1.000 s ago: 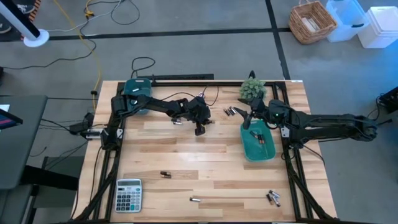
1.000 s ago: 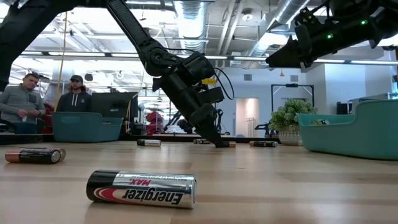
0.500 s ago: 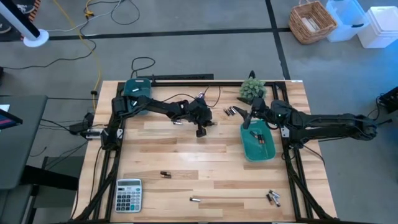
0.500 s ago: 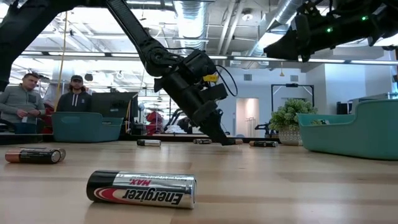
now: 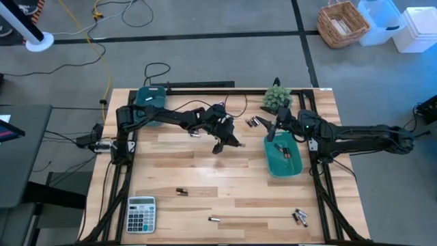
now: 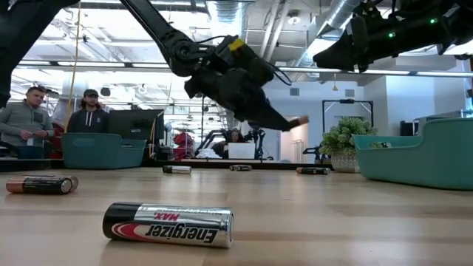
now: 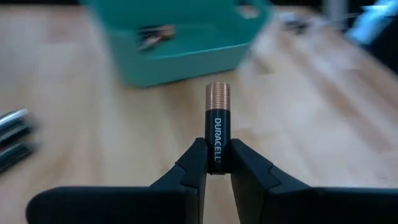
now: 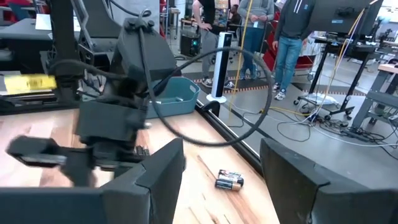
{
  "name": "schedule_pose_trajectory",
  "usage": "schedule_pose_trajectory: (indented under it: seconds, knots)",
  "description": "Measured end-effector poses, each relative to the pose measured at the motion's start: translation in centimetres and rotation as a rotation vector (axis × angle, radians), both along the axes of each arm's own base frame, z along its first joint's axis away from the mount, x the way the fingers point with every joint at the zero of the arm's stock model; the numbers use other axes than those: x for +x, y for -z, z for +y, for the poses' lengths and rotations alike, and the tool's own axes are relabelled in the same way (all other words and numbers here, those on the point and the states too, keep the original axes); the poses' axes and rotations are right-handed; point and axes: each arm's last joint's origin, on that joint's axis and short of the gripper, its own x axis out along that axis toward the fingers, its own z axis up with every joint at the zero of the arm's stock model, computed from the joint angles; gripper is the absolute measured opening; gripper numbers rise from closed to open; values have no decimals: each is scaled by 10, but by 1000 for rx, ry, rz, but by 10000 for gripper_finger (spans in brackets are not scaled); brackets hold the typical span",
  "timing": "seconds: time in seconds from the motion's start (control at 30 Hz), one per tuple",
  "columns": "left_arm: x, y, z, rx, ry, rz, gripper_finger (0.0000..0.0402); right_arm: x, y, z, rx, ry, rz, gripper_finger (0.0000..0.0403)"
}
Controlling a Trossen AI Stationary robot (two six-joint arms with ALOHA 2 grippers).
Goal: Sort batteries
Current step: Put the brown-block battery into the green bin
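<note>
My left gripper (image 5: 231, 143) is above the middle of the table, shut on a black and copper battery (image 7: 217, 127). In the low view the gripper (image 6: 290, 123) hangs well above the wood. My right gripper (image 5: 273, 130) is open and empty above the far end of the right teal bin (image 5: 282, 158); its fingers show apart in the right wrist view (image 8: 221, 180). Loose batteries lie on their sides on the table: a group at the far middle (image 5: 254, 121), one by the left arm (image 5: 194, 134), and some near the front (image 5: 181, 191), (image 5: 214, 219), (image 5: 300, 217). My left gripper pinches the battery's black end (image 7: 217, 163) between its two fingertips. The battery lies along the fingers and sticks out past them, copper end (image 7: 217, 96) foremost. The fingers slant down toward the table's right side, close to level (image 6: 277, 118). The battery is lifted clear of the table.
A second teal bin (image 5: 149, 96) stands at the far left, a small green plant (image 5: 276, 98) at the far right, a grey calculator (image 5: 141, 214) at the near left. The right bin (image 7: 180, 43) holds batteries. A large battery (image 6: 167, 223) lies close to the low camera. People stand beyond the table (image 6: 26, 118).
My left gripper has risen from the table with the battery, which is now lifted clear. It has gone a little toward the table's right edge and tipped from steeply down to nearly level.
</note>
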Motion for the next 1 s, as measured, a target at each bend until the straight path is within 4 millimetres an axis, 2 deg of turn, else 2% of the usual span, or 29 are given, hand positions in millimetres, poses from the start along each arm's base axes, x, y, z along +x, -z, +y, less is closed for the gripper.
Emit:
schedule_pose_trajectory:
  seconds: [0.2, 0.33, 0.53, 0.7, 0.83, 1.0]
  knots:
    - [1, -2, -16, -14, 205, -62, 43, 0, 0, 0, -1, 0, 1, 228]
    - [2, -2, -21, -15, 235, -72, 43, 0, 0, 0, -1, 0, 1, 228]
    - [9, -3, -30, 83, 60, -60, 43, 0, -1, 0, -8, 0, -4, 228]
    - [16, -7, -43, 131, -79, -76, 43, -3, -15, 0, -27, 27, -139, 228]
    - [20, -12, -50, 110, -139, -115, 43, -14, -31, 4, -76, 18, -254, 228]
    - [27, -5, -61, 87, -184, -161, 43, -36, -48, 12, -116, -1, -362, 228]
